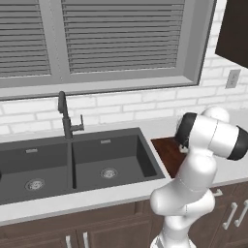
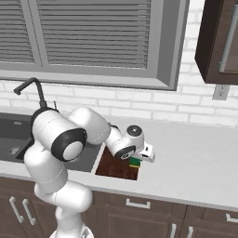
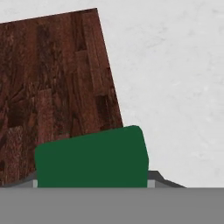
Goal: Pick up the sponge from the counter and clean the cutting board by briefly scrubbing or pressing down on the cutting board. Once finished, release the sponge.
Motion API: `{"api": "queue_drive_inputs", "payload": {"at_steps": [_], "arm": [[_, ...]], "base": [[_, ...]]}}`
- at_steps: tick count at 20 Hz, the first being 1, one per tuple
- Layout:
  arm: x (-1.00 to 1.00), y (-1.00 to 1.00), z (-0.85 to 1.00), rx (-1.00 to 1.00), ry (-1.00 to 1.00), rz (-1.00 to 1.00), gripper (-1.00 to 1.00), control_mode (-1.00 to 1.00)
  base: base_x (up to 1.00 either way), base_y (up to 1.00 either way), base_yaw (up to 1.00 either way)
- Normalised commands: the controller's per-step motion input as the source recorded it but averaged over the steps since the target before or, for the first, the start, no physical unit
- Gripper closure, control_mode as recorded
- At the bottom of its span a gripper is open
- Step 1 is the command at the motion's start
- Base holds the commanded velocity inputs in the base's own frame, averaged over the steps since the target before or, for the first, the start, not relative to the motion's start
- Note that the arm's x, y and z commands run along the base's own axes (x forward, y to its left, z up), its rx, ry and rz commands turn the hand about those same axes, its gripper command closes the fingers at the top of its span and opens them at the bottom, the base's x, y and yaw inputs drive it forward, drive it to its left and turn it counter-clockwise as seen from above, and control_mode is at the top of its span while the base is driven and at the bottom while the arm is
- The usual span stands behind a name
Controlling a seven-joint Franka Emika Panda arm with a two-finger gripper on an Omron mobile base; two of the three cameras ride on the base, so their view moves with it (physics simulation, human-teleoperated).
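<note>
The counter [image 2: 200,162] runs wide under the window [image 1: 116,38], pale and bare at the 3 o'clock side of the right base view. Set into it is the sink [image 1: 72,164], a dark double basin, with the tap [image 1: 65,116] at its 12 o'clock edge. The arm [image 2: 69,139] bends out from the base and reaches toward 3 o'clock in the right base view, ending low over the board.

The board [image 2: 114,166] lies flat on the counter just beside the sink, at the sink's 3 o'clock in the left base view [image 1: 167,152], where the arm covers much of it. In the hand view its grain fills the 9 to 11 o'clock part [image 3: 52,78], with counter beyond its 3 o'clock edge.

The gripper [image 2: 139,158] hangs over the board's 3 o'clock end. The sponge [image 2: 135,162] sits right under it, green over yellow, at the board's edge. In the hand view the sponge's green top [image 3: 92,157] lies at 6 o'clock, overlapping board and counter. It appears to sit between the fingers, but whether they pinch it I cannot tell.
</note>
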Motion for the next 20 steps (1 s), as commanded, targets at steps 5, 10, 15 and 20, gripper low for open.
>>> {"api": "queue_drive_inputs", "payload": {"at_steps": [5, 10, 15, 20], "arm": [[-0.59, 0.0, -0.13, 0.0, 0.0, -0.02, 1.0, -1.0], [-0.55, 0.0, -0.13, 0.0, 0.0, -0.02, 1.0, -1.0], [-0.55, 0.0, -0.12, 0.0, 0.0, -0.02, 1.0, -1.0], [-0.43, -0.03, -0.07, 0.0, 0.0, -0.01, 1.0, -1.0]], "base": [[0.0, 0.0, 0.0], [0.0, 0.0, 0.0], [0.0, 0.0, 0.0], [0.0, 0.0, 0.0]]}}
